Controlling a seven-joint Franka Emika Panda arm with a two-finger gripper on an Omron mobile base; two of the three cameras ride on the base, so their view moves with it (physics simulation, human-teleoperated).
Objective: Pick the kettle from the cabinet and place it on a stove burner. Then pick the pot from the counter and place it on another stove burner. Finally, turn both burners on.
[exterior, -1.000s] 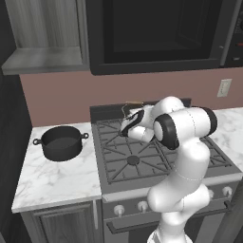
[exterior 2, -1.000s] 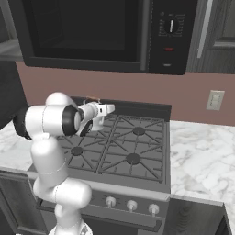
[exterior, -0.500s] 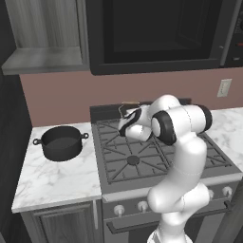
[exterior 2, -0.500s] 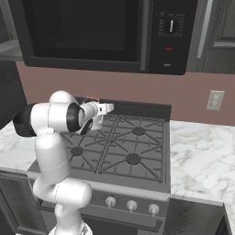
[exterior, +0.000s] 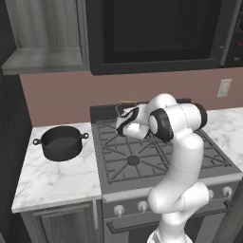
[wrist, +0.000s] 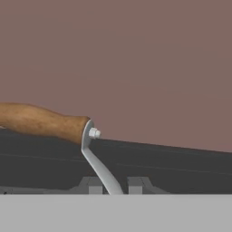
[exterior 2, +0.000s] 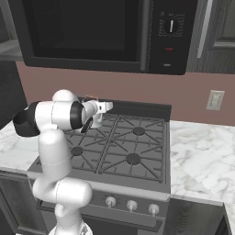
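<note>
From the left base view I see my end effector (exterior: 124, 119) at the rear left of the stove, above the back-left burner, with the arm's elbow bulking in front of it. The kettle (exterior: 127, 107) is mostly hidden behind the wrist there; only its thin arched handle with the brown wood grip pokes up over the white hand. In the right base view the same hand (exterior 2: 97, 112) sits over the back-left grate, and a bit of the wooden grip (exterior 2: 90, 97) shows just above it. The hand view gives me the wood handle (wrist: 43, 122) running in from the left, ending at a silver bracket (wrist: 97, 161) that bends down toward the fingers, with the pink wall behind and the stove's dark back rail below. The jaws are partly open, and from how the handle sits right at the fingers I take it they are clamped on the kettle, though the contact itself is hidden. The pot (exterior: 60, 142) stands on the counter (exterior: 57, 180) left of the stove (exterior: 156, 156), well apart from the hand. The cabinet (exterior: 45, 33) stands open above it, upper left.
</note>
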